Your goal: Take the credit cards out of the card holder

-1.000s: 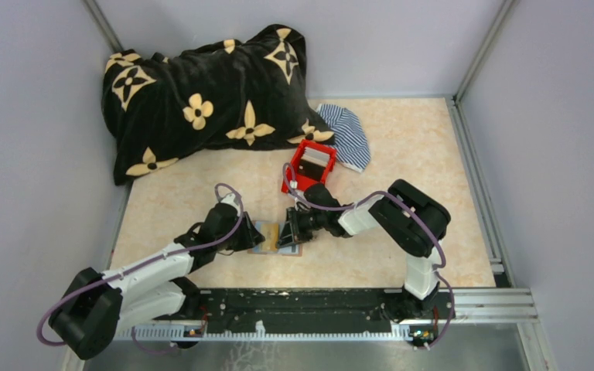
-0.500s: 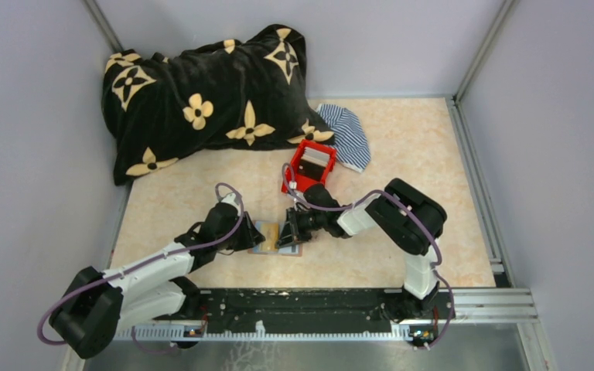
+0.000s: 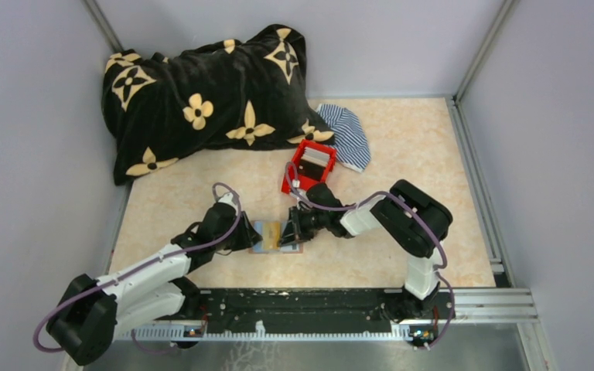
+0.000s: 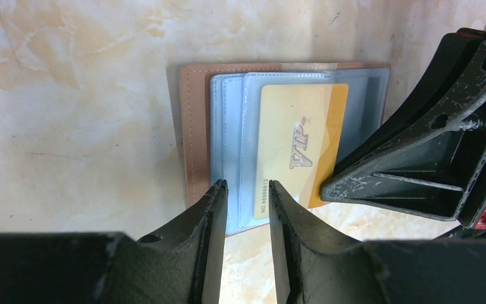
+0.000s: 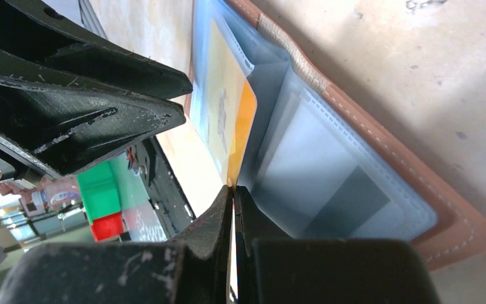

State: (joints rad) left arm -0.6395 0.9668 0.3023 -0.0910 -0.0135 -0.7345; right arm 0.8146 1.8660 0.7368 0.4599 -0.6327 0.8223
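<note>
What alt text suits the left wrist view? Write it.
An open brown card holder shows a yellow VIP card partway out of its clear sleeves. The right gripper pinches the card's edge; the left gripper, slightly open, sits at the holder's lower edge.

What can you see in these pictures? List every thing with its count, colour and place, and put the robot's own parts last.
blanket: one, black with cream flowers, far left of the table
striped cloth: one, blue and white, beside the blanket, behind the box
box: one, red, mid-table, beyond the grippers
card holder: one, brown, lying open between the two grippers
sleeves: several, clear bluish, inside the card holder
card: one, yellow and orange, partly out of a sleeve
table: one, beige marbled, under everything
left gripper: one, black, open, tips at one edge of the card holder
right gripper: one, black, shut on the card's corner
</note>
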